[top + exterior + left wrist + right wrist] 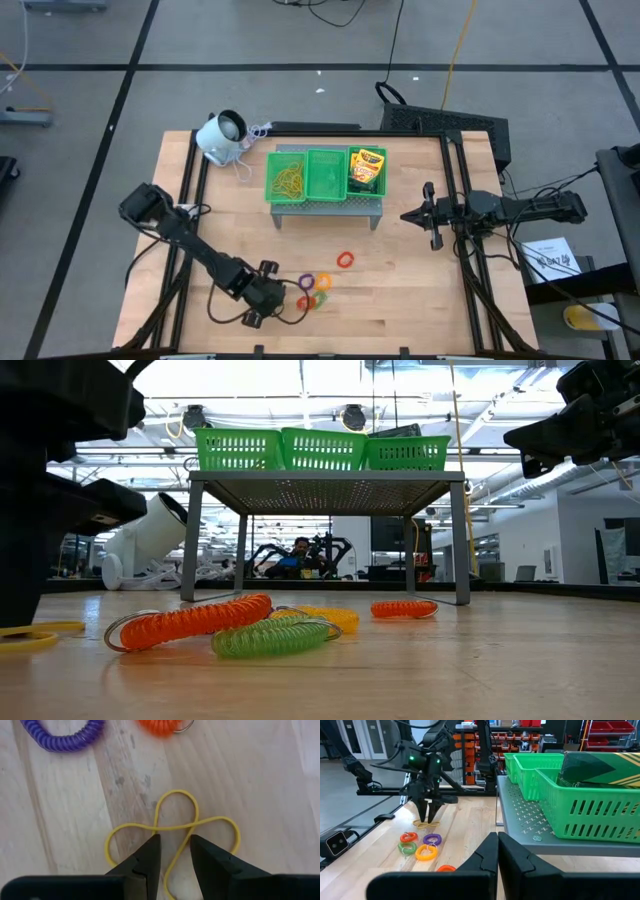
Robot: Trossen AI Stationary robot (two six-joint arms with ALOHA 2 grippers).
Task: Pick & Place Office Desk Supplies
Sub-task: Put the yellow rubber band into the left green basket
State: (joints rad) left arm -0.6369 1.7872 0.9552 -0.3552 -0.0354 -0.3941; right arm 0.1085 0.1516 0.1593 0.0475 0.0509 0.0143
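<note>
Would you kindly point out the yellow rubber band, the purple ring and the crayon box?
yellow rubber band (pixel 176 795): left wrist view, top of its loop.
purple ring (pixel 62 741): left wrist view, its coil.
crayon box (pixel 367 170): high view, its top face.

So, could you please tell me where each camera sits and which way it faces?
High: overhead, straight down on the table; both arms show.
Low: tabletop height, facing the green tray; arm parts at the edges.
Left wrist: over a yellow rubber band, left claw astride it.
Right wrist: right claw shut, facing the left arm.
Shared: the purple ring, both wrist views.
</note>
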